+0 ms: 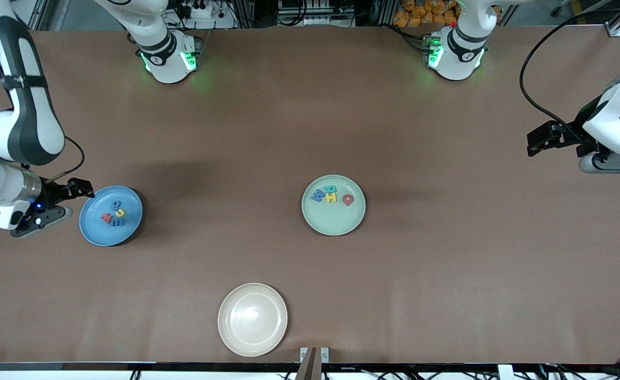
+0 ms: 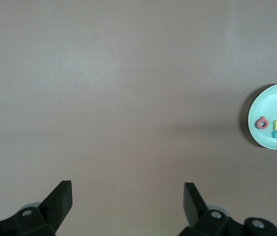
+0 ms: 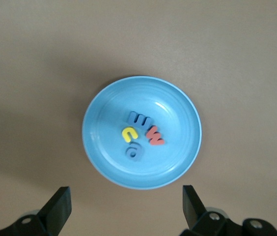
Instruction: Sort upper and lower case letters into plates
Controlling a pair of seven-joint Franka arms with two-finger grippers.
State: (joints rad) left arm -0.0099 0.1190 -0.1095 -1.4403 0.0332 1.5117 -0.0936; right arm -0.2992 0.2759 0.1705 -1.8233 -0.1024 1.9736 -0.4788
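Letters (image 3: 139, 133) in blue plate (image 3: 99, 152), shapes partly unclear

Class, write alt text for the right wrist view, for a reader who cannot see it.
A blue plate on a brown table holds four small letters clustered near its middle: one dark blue, one yellow, one red, one grey-blue. The right gripper hangs open above it, holding nothing.

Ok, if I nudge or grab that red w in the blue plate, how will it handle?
The red w looks small, flat and probably light, so it should slide rather than roll. It touches the blue m, so a nudge would likely shift both. Lying flush in the blue plate, it may be hard to pinch.
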